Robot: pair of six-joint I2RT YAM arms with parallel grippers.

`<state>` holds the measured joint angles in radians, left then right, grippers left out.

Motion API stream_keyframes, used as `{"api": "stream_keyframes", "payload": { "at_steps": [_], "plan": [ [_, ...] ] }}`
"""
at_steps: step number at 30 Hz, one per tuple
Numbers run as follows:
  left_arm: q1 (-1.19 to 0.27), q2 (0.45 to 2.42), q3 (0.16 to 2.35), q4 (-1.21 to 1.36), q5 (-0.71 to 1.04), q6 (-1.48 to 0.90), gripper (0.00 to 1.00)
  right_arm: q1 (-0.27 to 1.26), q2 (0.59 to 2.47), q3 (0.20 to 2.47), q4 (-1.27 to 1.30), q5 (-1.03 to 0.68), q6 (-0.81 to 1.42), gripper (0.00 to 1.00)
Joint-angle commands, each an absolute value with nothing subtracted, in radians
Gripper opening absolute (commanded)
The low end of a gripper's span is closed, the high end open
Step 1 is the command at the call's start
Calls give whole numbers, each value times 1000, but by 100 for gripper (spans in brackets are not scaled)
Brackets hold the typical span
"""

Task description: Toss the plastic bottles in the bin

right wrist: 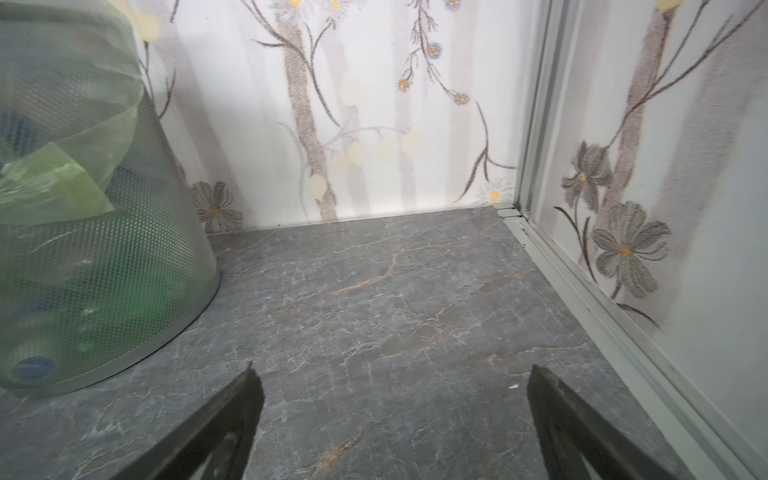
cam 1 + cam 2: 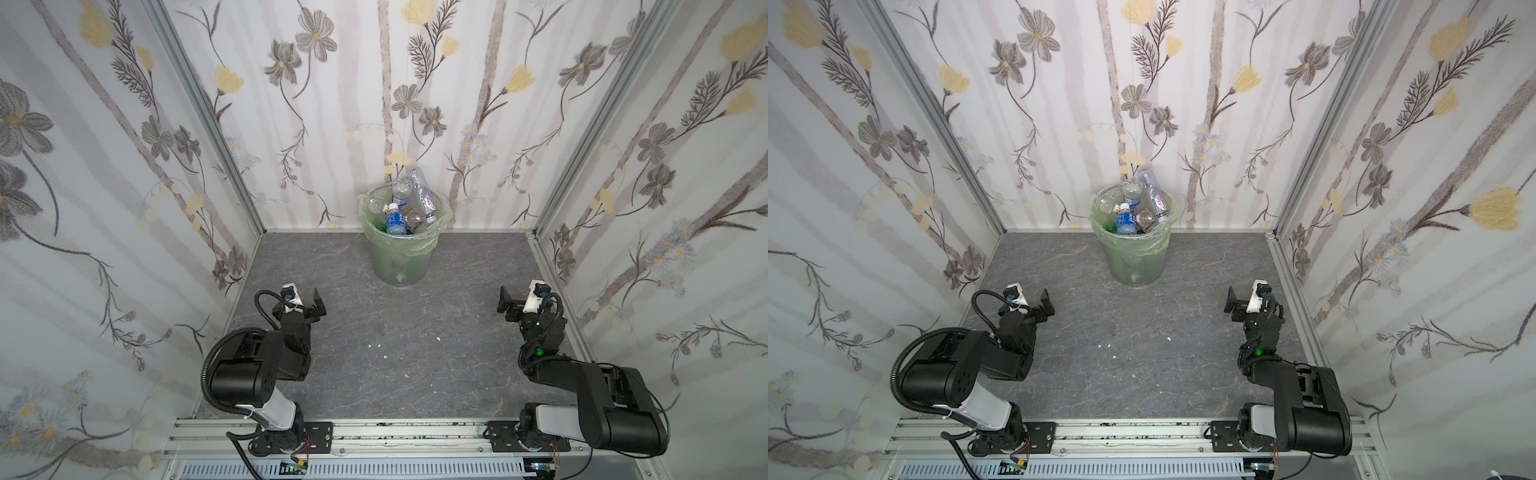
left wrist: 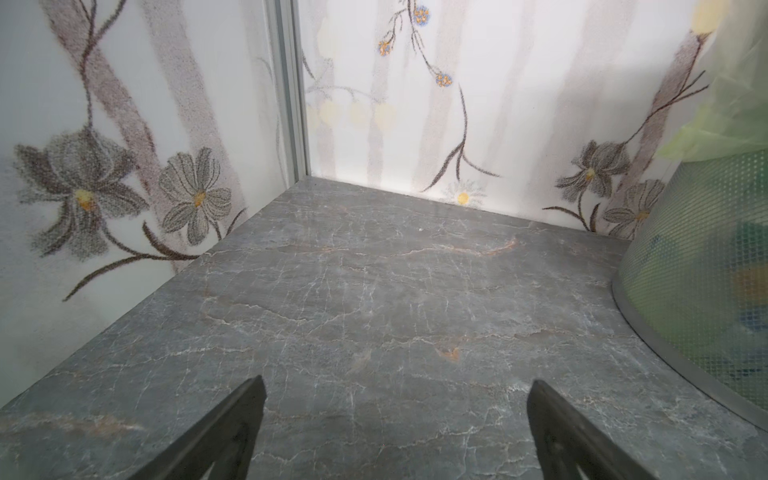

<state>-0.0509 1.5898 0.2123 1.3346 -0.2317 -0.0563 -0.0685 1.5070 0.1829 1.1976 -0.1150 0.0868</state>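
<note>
The bin (image 2: 401, 262) (image 2: 1136, 262) stands at the back middle against the wall, with a green bag liner folded over its rim. It is heaped with plastic bottles: a blue-labelled one (image 2: 394, 222) (image 2: 1126, 221) lies on top, and a clear one (image 2: 422, 195) (image 2: 1152, 193) sticks up above the rim. No bottle lies on the floor. My left gripper (image 2: 305, 301) (image 2: 1032, 301) (image 3: 397, 380) hovers open and empty, left of and in front of the bin. At the right, my right gripper (image 2: 519, 301) (image 2: 1246, 301) (image 1: 392, 368) is likewise open and empty. Both wrist views catch the bin's meshed wall (image 3: 698, 249) (image 1: 104, 257).
Floral-papered walls with aluminium corner posts (image 2: 208, 104) enclose the dark marbled floor (image 2: 395, 324) on three sides. A few small white scraps (image 2: 438, 338) (image 1: 514, 386) lie on the floor. Both arm bases sit on a metal rail (image 2: 407, 436) at the front.
</note>
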Motion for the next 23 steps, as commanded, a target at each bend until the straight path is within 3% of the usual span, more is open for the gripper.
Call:
{"api": "stream_keyframes", "payload": {
  "at_steps": [1,23],
  "plan": [
    [-43,1590,221,1382,-218,-78,100,-66,1508,194,1322,-140,61,100],
    [-50,1589,223,1379,-259,-82,100,-12,1511,212,1295,-44,31,100]
  ]
}}
